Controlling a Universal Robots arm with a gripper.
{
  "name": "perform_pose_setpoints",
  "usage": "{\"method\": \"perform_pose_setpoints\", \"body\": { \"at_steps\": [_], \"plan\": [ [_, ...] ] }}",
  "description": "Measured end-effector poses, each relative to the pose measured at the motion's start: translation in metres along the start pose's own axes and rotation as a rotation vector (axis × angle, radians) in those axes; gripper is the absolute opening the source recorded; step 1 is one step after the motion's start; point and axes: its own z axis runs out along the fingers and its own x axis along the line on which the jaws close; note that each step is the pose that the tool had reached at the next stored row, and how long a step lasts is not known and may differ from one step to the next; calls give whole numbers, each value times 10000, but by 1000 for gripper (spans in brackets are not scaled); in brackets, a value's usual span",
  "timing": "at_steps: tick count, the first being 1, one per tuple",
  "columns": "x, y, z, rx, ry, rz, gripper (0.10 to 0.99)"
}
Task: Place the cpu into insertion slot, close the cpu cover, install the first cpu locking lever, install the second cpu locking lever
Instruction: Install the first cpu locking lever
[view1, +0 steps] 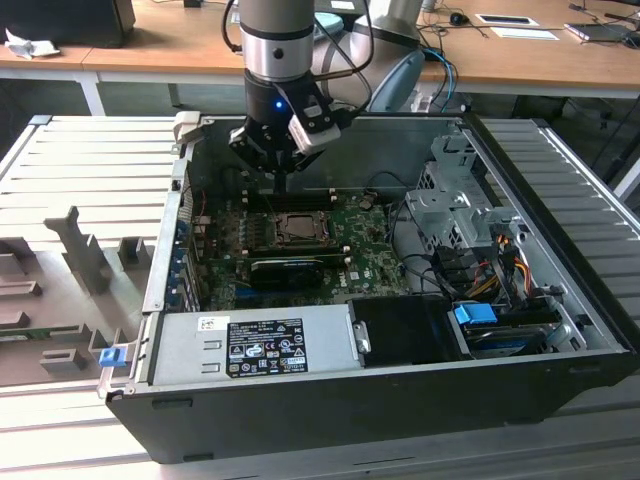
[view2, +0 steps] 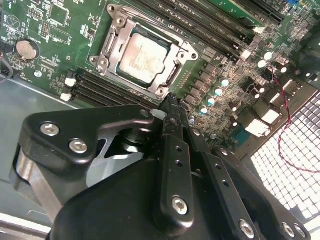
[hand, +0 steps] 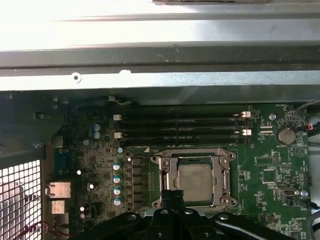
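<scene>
Above centre of the exterior view, over the seated cpu (view1: 297, 229): gripper (view1: 283, 186) pinched together, holding nothing. Likely light, stiff, fragile; best gripped by edges.

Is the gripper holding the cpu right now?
No: in the second wrist view the cpu lies flat inside the cpu cover window, and the gripper has its tips beyond the cover's edge, off the chip.

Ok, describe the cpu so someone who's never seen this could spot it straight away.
Look inside the open computer case, at the green motherboard. On it, a silvery cpu cover frames the cpu: a flat, pale square chip, unlike the long black memory slots beside it.
</scene>
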Motion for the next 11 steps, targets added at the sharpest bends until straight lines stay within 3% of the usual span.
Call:
{"method": "perform_pose_setpoints", "body": {
  "at_steps": [11],
  "plan": [
    [12, -1, 24, -32, 0, 0, 106]
  ]
}}
